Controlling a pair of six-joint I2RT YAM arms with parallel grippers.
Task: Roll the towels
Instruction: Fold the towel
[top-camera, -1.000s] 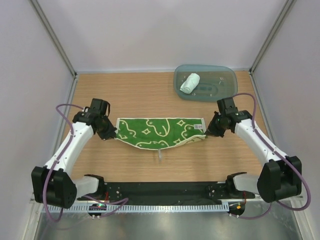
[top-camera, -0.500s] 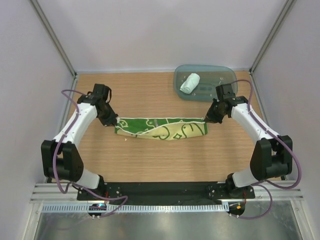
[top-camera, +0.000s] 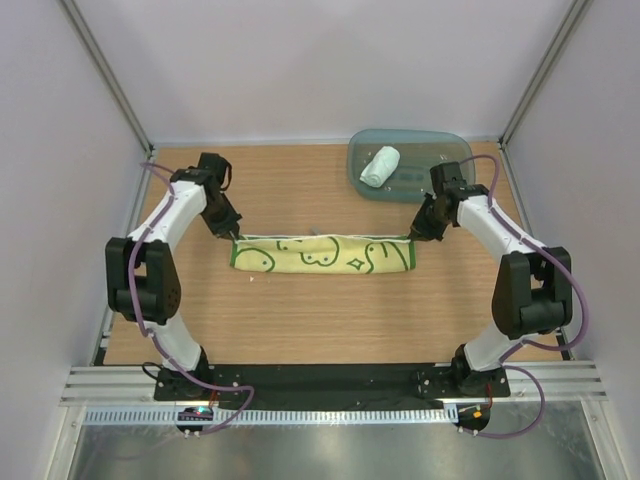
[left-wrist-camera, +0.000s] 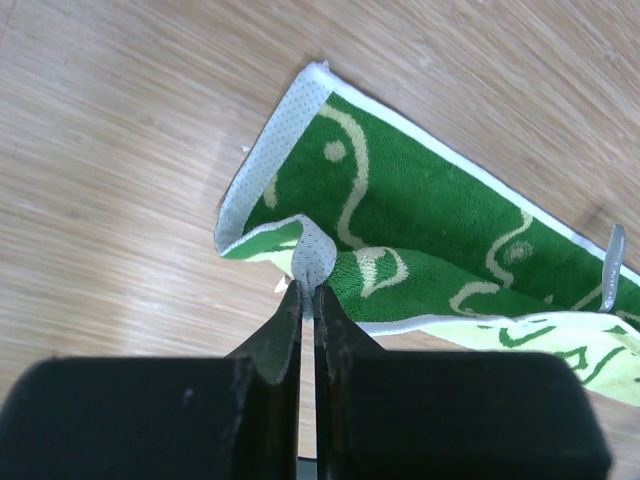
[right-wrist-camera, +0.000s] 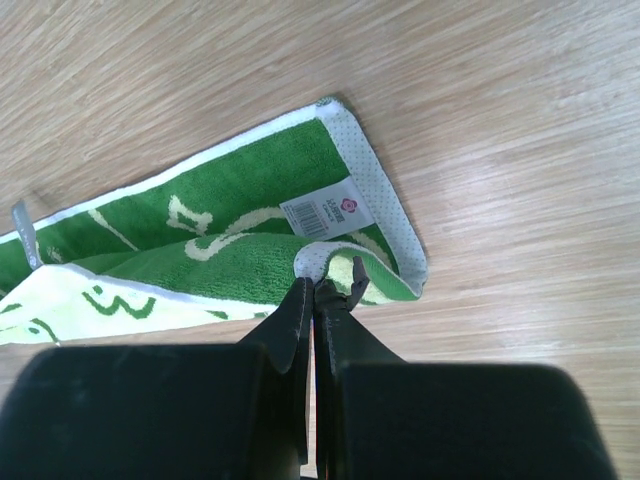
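The yellow towel (top-camera: 322, 254) with green drawings lies on the table as a long half-folded strip, yellow side up. Its green underside shows in the left wrist view (left-wrist-camera: 420, 215) and the right wrist view (right-wrist-camera: 230, 235). My left gripper (top-camera: 232, 236) is shut on the strip's far left corner (left-wrist-camera: 310, 255). My right gripper (top-camera: 414, 236) is shut on the far right corner (right-wrist-camera: 320, 262), beside a white label (right-wrist-camera: 330, 213). The pale mint-white towel (top-camera: 380, 166) lies rolled in the teal tray (top-camera: 440, 170) at the back right.
The wooden table is fenced by a metal frame with white walls on three sides. A black rail and cable strip (top-camera: 320, 385) run along the near edge by the arm bases.
Both grippers have carried the towel's near edge away from me and now hold it over its far edge. The towel went from hanging open, green side up, to a half-folded yellow strip.
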